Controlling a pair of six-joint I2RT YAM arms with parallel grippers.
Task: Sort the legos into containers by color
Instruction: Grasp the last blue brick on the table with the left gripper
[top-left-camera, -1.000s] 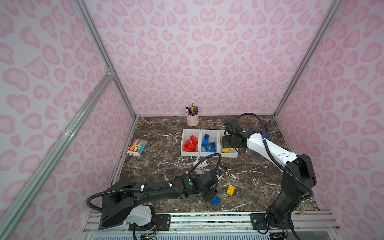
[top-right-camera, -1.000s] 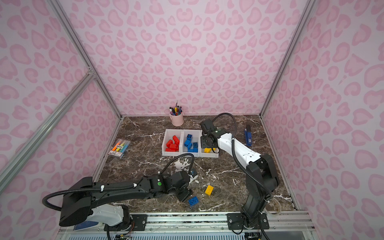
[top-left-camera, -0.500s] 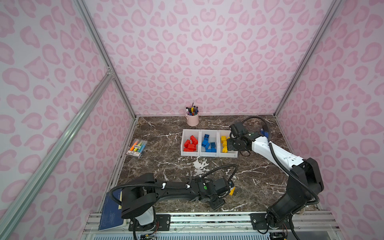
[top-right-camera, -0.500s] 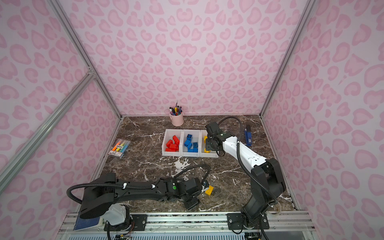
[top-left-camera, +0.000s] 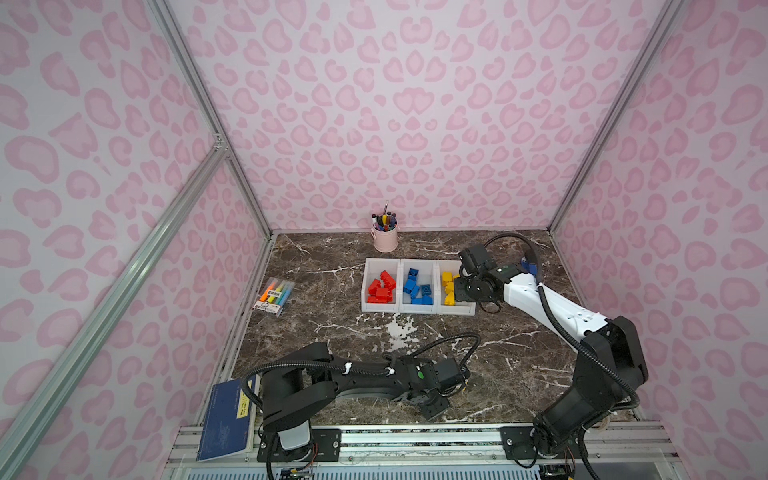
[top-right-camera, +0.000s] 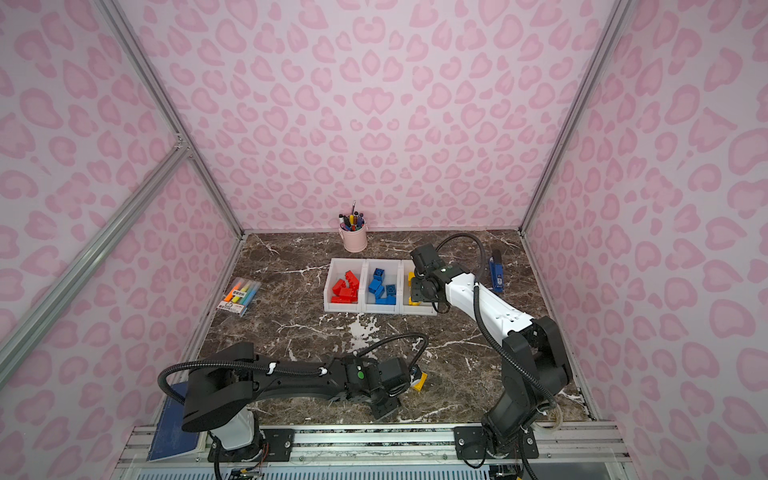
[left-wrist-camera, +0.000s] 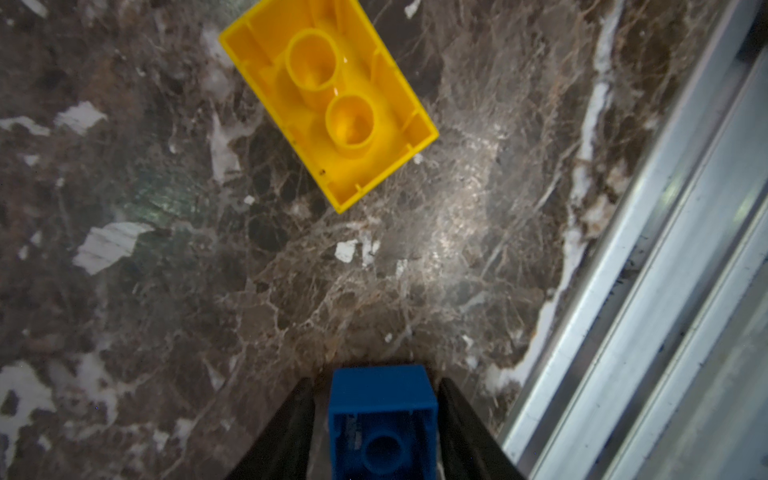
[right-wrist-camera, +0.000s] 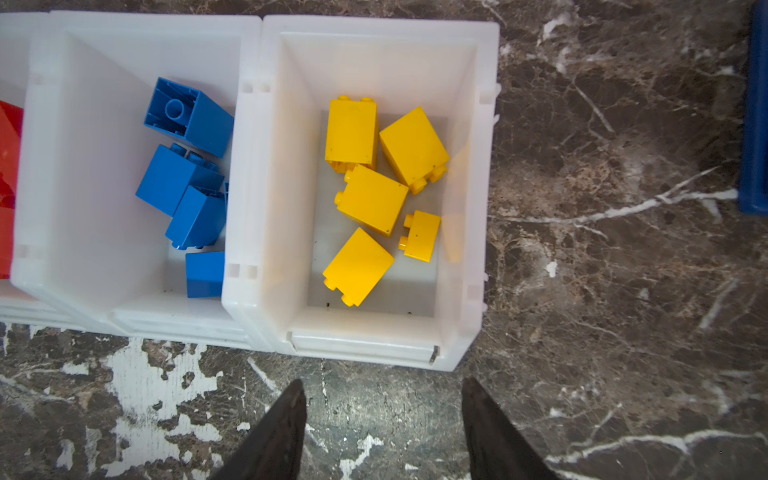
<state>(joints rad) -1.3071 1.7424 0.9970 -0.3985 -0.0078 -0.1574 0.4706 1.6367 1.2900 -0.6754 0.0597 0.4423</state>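
A blue lego (left-wrist-camera: 382, 399) lies on the marble, hollow side toward the left wrist camera. My left gripper (left-wrist-camera: 376, 380) straddles it with narrowed jaws; one finger is against it and a thin gap shows on the other side. In both top views the left gripper (top-left-camera: 432, 409) hides this lego. A yellow lego (left-wrist-camera: 328, 104) lies upside down just beyond it (top-right-camera: 419, 380). The three white containers (top-left-camera: 417, 309) hold red legos (top-left-camera: 380, 286), blue legos (top-left-camera: 415, 286) and yellow legos (right-wrist-camera: 374, 195). My right gripper (right-wrist-camera: 382, 384) hangs open and empty above the front lip of the yellow one (right-wrist-camera: 361, 345).
A pink pen cup (top-left-camera: 385, 239) stands behind the containers. A highlighter pack (top-left-camera: 274, 295) lies at the left. A flat blue tool (top-right-camera: 496, 274) lies right of the containers. The metal front rail (left-wrist-camera: 665, 291) runs close by the left gripper. A blue notebook (top-left-camera: 226, 419) leans at the front left.
My left arm has stretched right along the front edge, come down over the blue lego, and its jaws have narrowed round it. My right gripper has drifted slightly right at the yellow container.
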